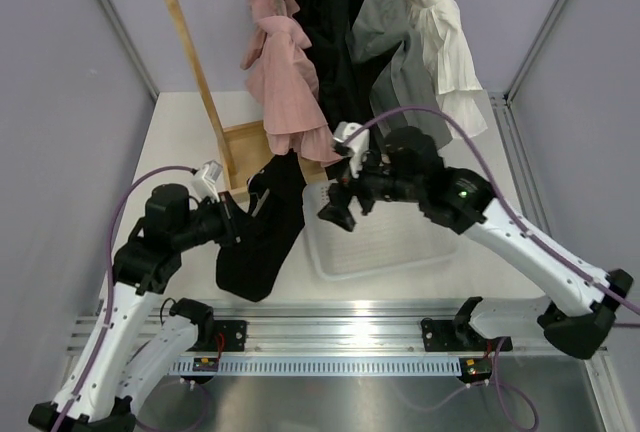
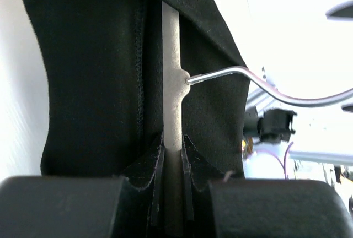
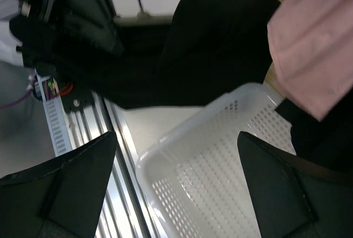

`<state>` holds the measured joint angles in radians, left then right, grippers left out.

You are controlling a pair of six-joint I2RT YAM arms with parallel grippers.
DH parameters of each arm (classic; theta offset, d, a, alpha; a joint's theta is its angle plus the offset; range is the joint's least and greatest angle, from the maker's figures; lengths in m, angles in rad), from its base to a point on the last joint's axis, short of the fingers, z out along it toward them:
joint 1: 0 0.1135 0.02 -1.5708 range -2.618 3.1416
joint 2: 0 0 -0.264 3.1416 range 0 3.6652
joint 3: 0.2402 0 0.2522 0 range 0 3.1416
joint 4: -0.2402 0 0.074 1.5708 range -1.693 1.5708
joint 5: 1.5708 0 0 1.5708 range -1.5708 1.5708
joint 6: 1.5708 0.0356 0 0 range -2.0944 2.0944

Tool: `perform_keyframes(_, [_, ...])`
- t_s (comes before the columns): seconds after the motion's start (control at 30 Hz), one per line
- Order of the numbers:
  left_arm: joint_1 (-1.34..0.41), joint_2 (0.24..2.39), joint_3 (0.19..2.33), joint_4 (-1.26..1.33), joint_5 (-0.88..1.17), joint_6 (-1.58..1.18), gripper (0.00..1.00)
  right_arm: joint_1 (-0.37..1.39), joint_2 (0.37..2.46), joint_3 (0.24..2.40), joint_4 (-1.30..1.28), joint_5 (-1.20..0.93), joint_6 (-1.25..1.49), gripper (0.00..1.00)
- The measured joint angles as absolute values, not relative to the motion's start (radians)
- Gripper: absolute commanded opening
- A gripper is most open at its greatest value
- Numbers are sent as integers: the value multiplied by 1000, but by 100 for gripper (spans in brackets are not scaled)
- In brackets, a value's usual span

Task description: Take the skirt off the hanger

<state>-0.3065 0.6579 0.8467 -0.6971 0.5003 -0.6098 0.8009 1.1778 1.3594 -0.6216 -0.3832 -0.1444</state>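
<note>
A white worktop [image 1: 180, 142] sits inside pale lavender walls [image 1: 60, 102], with an aluminium rail [image 1: 330, 333] along its near edge. A wooden clothes rack [image 1: 200, 82] stands at the far side, hung with a pink garment [image 1: 285, 72], a grey one [image 1: 395, 52], a white one [image 1: 445, 42] and dark pieces between them.

The left tool [image 2: 172, 144] is clamped on the flat metal bar of the hanger [image 2: 172, 56] — its jaws stand close on either side of that bar. The wire hook [image 2: 265, 89] curves away to the tool's right. The black skirt [image 2: 88, 72] hangs on the hanger, its cloth lying on both sides of the bar right at the fingertips and draping from the tool down to the worktop.

The right tool [image 1: 340, 202] stands with its jaws spread wide and holds nothing — it hangs over the near-left corner of a white perforated basket [image 3: 182, 155]. The skirt is just beyond its fingers, apart from them.
</note>
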Motion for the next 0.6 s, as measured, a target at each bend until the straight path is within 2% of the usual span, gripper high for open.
perform_keyframes(0.13, [-307,601,834,-741,525,-609,0,965,1341,1460,-541,-194,-48,100])
perform_keyframes(0.27, [-307,548,821,-773,538,-608,0,1050,1488,1565,-506,-69,-1,99])
perform_keyframes(0.47, [-307,522,815,-794,545,-607,0,1081,1606,1613,-485,30,31,99])
perform_keyframes(0.6, [-307,514,815,-806,545,-610,0,1081,1615,1613,-491,38,42,92])
